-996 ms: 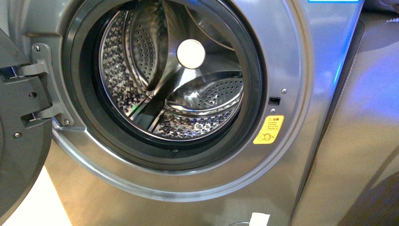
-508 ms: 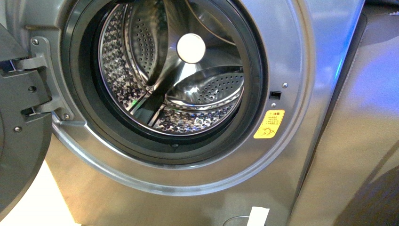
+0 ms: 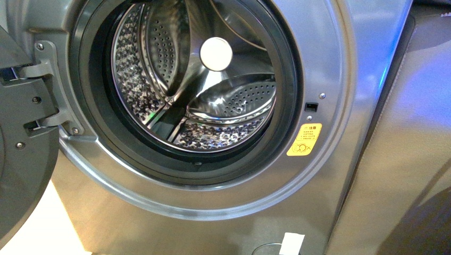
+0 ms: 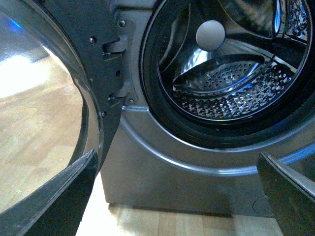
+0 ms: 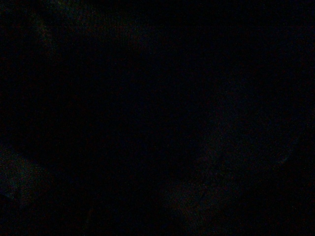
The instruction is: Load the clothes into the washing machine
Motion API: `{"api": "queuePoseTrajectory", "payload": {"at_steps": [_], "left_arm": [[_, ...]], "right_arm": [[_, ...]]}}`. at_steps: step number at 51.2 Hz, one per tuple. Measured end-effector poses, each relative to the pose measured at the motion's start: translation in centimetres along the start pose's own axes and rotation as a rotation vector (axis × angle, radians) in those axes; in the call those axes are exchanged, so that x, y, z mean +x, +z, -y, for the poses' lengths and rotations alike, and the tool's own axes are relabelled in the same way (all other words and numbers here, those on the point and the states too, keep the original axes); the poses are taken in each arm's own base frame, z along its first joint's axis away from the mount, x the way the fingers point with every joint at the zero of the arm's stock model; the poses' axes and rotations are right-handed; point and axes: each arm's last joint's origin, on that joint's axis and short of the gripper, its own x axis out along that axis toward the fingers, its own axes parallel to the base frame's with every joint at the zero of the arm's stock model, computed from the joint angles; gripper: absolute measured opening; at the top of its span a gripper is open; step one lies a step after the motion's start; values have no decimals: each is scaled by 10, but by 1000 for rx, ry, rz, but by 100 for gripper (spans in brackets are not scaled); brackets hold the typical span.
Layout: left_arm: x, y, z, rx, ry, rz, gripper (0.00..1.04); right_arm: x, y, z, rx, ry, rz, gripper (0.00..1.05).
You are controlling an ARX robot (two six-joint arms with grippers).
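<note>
The silver-grey washing machine (image 3: pixel 340 79) fills the front view, its round porthole wide open. Inside the dark rubber gasket (image 3: pixel 290 79) the shiny perforated steel drum (image 3: pixel 234 103) holds no cloth that I can see. A yellow warning sticker (image 3: pixel 304 139) sits right of the porthole. The clothes are out of view. In the left wrist view my left gripper (image 4: pixel 177 196) is open, low before the machine's front panel (image 4: pixel 172 177), nothing between its dark fingers (image 4: pixel 59 196). The drum (image 4: pixel 231 88) shows above it. The right wrist view is dark. Neither arm appears in the front view.
The machine's door (image 3: pixel 21 159) hangs open at the left on its hinge (image 3: pixel 45 90); its glass (image 4: pixel 34 113) shows in the left wrist view. Light wooden floor (image 4: pixel 162 221) runs under the machine. A white label (image 3: pixel 292 243) lies at the panel's bottom.
Between one second and half a second ago the front view shifted slightly, the porthole sitting a little higher in the picture. Since then nothing has moved.
</note>
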Motion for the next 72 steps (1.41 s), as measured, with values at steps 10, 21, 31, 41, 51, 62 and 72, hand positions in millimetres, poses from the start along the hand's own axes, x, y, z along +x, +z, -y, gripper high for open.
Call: {"api": "queuePoseTrajectory", "payload": {"at_steps": [10,21,31,41,51,62,72], "left_arm": [[0,0,0,0,0,0,98],[0,0,0,0,0,0,98],[0,0,0,0,0,0,98],[0,0,0,0,0,0,98],[0,0,0,0,0,0,98],[0,0,0,0,0,0,98],[0,0,0,0,0,0,98]], "right_arm": [[-3,-1,-1,3,14,13,97],[-10,-1,-8,20,31,11,97],[-12,-1,-9,26,31,10,97],[-12,0,-8,26,22,9,97],[-8,-2,-6,10,10,4,97],[-4,-3,-3,-7,0,-1,97],[-4,-4,-2,-9,3,-3,97]]}}
